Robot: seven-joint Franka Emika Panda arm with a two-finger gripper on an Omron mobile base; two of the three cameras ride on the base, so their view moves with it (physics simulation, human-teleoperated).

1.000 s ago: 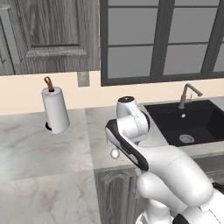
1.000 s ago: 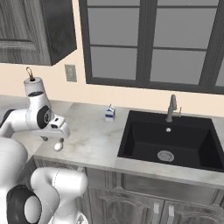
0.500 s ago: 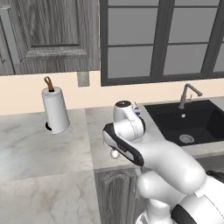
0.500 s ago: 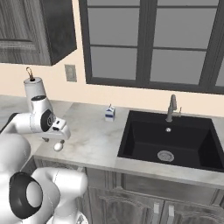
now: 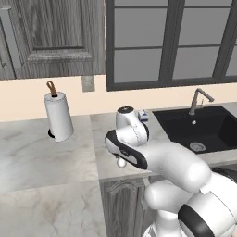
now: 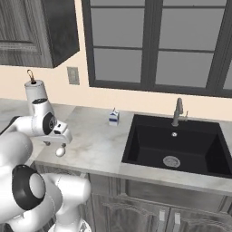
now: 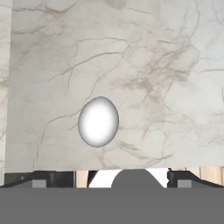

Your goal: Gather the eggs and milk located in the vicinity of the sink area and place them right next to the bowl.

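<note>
Right now a whitish egg (image 7: 98, 121) lies on the marble tabletop (image 6: 95, 145) near its front edge, directly under the hand, whose fingers (image 7: 39, 181) stand wide apart, holding nothing. Farther back the milk (image 6: 113, 117) carton (small, blue-marked) stands beside the black sink (image 6: 176, 147).

Flanking base views; hand view straight down on counter (image 7: 144, 65).

A whitish egg (image 5: 121, 162) is seen on the marble counter (image 5: 55, 152), left of the black sink (image 5: 199, 127). What seems the milk carton (image 5: 143, 115) is glimpsed behind the arm (image 5: 152, 155), near the sink's left rim.
</note>
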